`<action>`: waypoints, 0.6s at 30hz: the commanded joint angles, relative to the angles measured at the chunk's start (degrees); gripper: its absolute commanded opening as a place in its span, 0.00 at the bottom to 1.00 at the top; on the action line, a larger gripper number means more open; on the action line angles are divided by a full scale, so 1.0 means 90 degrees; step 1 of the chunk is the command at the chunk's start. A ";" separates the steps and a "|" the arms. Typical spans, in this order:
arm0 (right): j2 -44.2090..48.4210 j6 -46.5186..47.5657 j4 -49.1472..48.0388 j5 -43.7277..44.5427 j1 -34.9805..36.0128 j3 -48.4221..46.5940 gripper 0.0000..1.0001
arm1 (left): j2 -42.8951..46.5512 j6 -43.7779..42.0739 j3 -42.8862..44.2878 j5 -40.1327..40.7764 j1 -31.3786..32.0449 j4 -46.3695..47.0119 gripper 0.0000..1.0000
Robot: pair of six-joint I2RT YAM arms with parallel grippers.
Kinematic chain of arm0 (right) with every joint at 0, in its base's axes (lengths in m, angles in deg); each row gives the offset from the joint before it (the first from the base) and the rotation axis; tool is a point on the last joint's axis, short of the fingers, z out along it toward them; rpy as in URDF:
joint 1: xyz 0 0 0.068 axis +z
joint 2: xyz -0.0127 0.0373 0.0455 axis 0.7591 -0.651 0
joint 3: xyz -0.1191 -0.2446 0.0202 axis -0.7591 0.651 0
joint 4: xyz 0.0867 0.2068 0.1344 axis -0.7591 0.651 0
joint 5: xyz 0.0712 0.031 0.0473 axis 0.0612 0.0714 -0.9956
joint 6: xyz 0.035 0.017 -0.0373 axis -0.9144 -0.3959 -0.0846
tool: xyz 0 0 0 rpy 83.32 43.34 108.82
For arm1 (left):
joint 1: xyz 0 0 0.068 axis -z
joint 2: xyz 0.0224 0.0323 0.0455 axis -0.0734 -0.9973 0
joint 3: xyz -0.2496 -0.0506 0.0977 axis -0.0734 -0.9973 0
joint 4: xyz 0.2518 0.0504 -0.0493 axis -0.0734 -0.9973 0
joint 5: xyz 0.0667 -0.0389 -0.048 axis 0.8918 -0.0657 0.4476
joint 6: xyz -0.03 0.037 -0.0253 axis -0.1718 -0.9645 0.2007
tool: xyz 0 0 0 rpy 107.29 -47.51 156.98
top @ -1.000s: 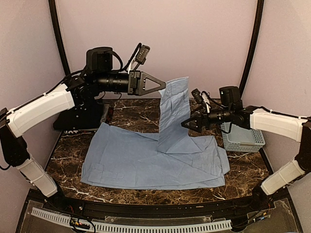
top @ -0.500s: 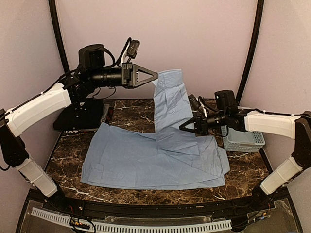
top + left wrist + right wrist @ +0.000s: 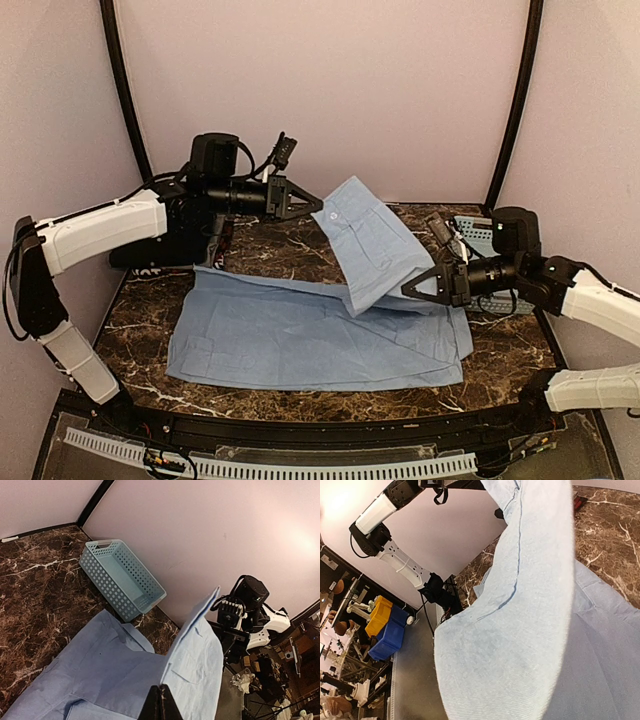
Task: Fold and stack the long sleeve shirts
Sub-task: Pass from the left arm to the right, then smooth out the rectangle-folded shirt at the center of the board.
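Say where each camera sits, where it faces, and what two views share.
Top external: above, behind the bases, looking down on table, light blue shirt, left arm, right arm.
Left wrist: looks rightward over the shirt to the basket and right arm; own shut jaws at bottom.
Right wrist: looks leftward; lifted shirt fills it, left arm beyond; own jaws hidden.
Shared: top and left wrist show the basket.

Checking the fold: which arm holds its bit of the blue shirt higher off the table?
The left arm's fingers pinch the light blue shirt well above the table; the right arm's fingers grip it lower, but also raised off the table.
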State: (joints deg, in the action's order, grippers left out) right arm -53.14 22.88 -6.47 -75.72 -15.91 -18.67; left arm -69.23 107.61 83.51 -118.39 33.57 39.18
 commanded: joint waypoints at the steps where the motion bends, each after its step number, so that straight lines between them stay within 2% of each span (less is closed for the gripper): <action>1: 0.0432 -0.1106 0.0452 0.0213 0.0058 0.0410 0.00 | -0.0314 -0.0237 -0.0049 0.0321 0.0029 -0.0241 0.02; 6: 0.0500 -0.1215 0.0834 0.0764 0.0052 0.0435 0.00 | -0.0998 -0.0594 0.0202 0.0600 0.0031 -0.0491 0.04; 8: 0.0449 -0.1210 0.0987 0.1008 0.0031 0.0360 0.00 | -0.1031 -0.0852 0.0191 0.0896 0.0026 -0.0760 0.08; 12: 0.0145 -0.1150 0.1267 0.1481 -0.0134 0.0121 0.00 | -0.0749 -0.1377 -0.0174 0.1755 0.0030 -0.1299 0.32; 14: -0.0180 -0.1076 0.1361 0.1727 -0.0211 0.0003 0.00 | -0.0572 -0.1540 -0.0478 0.2444 0.0031 -0.1611 0.49; 16: -0.0490 -0.1027 0.1315 0.1850 -0.0285 -0.0029 0.00 | -0.0425 -0.1614 -0.0848 0.3261 0.0019 -0.1902 0.58; 18: -0.0780 -0.0997 0.1156 0.1866 -0.0363 -0.0014 0.00 | -0.0381 -0.1624 -0.1241 0.3879 0.0004 -0.2117 0.64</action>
State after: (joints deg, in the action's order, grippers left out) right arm -56.27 13.26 4.66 -62.56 -17.92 -17.40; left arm -76.14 95.82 76.80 -96.36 33.68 26.94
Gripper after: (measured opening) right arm 0.004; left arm 0.597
